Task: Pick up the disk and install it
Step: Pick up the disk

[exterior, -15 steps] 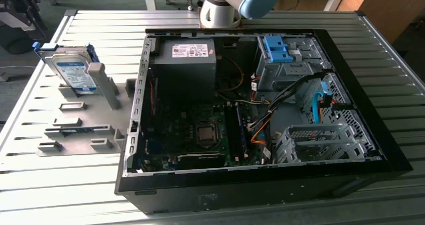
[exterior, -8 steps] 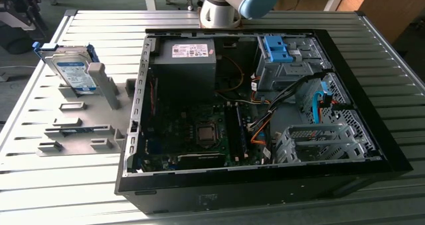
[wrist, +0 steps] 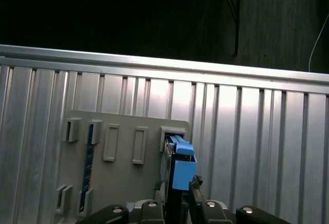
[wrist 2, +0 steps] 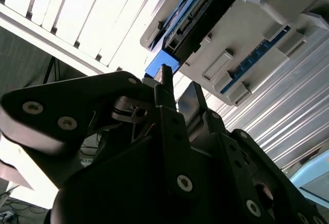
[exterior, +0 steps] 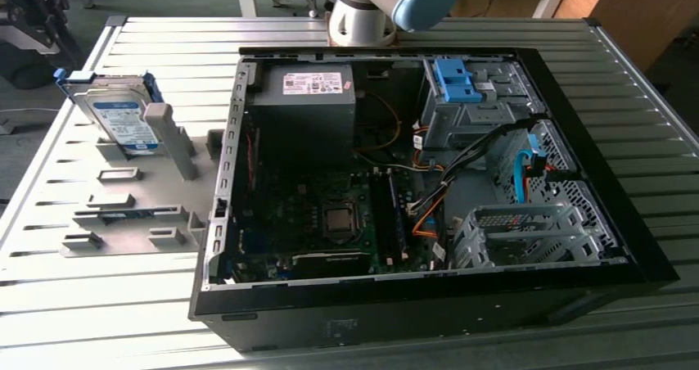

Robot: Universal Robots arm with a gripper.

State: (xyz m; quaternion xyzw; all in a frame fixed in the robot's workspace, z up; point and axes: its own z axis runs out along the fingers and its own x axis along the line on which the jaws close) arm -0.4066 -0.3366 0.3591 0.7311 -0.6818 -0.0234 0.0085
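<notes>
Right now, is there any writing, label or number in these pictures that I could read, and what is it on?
No text here can be read.
The white-and-blue label on the disk: print too small to read.
The white sticker on the power supply: print too blurred to read.

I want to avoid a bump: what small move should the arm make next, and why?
Probably ease the gripper straight toward the disk. It stands upright, untouched, in the grey holder, and in the first wrist view the gripper lines up with its blue edge.
</notes>
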